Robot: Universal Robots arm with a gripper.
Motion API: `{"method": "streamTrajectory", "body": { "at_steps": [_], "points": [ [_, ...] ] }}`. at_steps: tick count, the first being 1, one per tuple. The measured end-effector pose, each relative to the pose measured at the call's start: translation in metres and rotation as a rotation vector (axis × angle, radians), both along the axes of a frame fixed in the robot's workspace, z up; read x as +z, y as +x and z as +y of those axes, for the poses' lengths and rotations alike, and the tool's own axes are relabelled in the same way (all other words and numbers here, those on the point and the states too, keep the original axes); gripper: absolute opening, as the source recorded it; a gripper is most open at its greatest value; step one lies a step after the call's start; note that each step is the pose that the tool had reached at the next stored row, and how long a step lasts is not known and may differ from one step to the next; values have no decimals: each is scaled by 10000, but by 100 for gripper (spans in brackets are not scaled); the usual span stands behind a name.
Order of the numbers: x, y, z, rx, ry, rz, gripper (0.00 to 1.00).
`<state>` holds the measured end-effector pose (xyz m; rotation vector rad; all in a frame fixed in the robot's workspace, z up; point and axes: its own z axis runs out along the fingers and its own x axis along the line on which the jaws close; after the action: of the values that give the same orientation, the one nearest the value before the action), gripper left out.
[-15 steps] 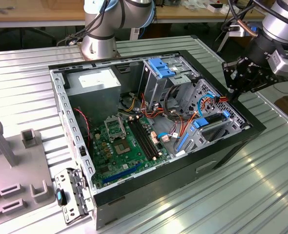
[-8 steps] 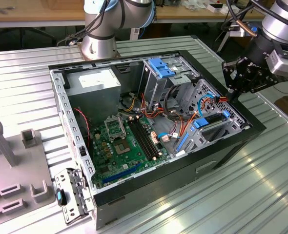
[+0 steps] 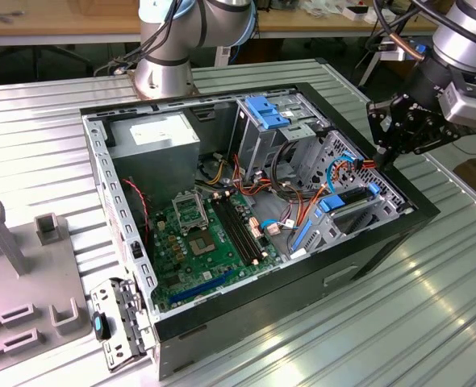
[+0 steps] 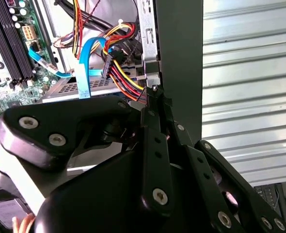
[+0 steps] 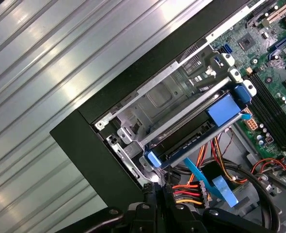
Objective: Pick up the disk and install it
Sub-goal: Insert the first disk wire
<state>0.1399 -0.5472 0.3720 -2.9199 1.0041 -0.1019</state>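
The disk (image 3: 347, 201) lies in the lower bay at the case's corner on the exterior view's right, its blue side rails (image 5: 224, 109) level with the bay's metal frame. My gripper (image 3: 383, 151) hovers just above that corner, at the case's black wall. Its fingers (image 4: 151, 104) are closed together on a power cable (image 4: 126, 80) of red, yellow, orange and black wires. The cable's black connector (image 5: 200, 191) sits right beside the fingertips (image 5: 155, 194), a short way from the disk's end. A flat blue data cable (image 5: 201, 175) curls next to it.
The open computer case (image 3: 367, 250) lies on a ribbed metal table (image 3: 432, 306). Inside are the green motherboard (image 3: 198, 234), a grey power-supply box (image 3: 153, 137) and a metal drive cage with a blue top (image 3: 270, 113). A loose metal bracket (image 3: 117, 322) and grey fixtures (image 3: 12, 282) lie at the exterior view's left.
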Motion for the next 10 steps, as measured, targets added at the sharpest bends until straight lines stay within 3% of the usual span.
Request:
{"method": "streamTrajectory", "body": {
  "at_steps": [10],
  "points": [
    [-2,-3,0,-425,-1,0,17]
  ]
}}
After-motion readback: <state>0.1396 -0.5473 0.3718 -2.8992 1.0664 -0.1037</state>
